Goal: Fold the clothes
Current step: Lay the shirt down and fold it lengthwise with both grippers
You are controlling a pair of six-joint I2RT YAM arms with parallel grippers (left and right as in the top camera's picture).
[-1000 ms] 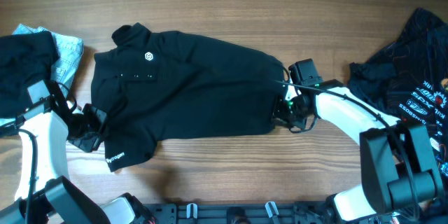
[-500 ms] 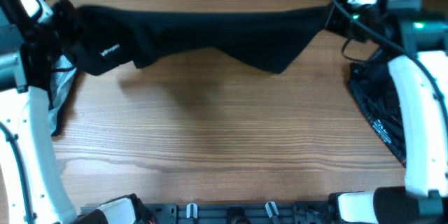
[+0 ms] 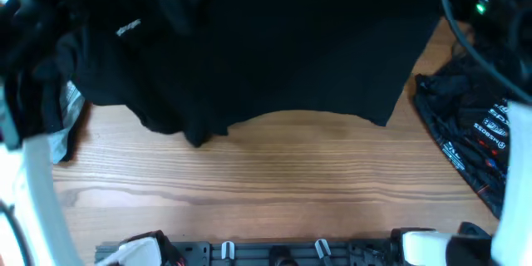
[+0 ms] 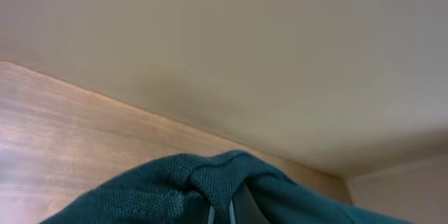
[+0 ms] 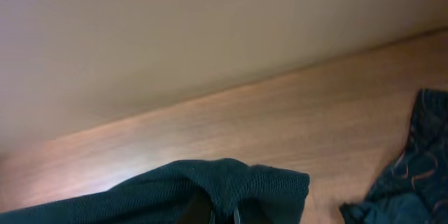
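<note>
A black top (image 3: pixel 249 58) with a small white logo hangs stretched between my two grippers, lifted high above the wooden table (image 3: pixel 274 183). Its lower edge dangles over the table's middle. My left gripper (image 4: pixel 220 213) is shut on a bunched fold of the top (image 4: pixel 182 189) at the left end. My right gripper (image 5: pixel 224 215) is shut on another fold of the top (image 5: pixel 231 182) at the right end. In the overhead view the fabric and the arms hide both sets of fingers.
A second black garment (image 3: pixel 474 133) with printed lettering lies crumpled at the right edge and also shows in the right wrist view (image 5: pixel 420 154). A light blue-grey cloth (image 3: pixel 71 108) lies at the left edge. A rail (image 3: pixel 266 253) runs along the table's front edge.
Both grippers have lifted the black top off the table, higher and nearer the camera. It was lying flat, then hung as a narrow band, and now hangs spread wide.
</note>
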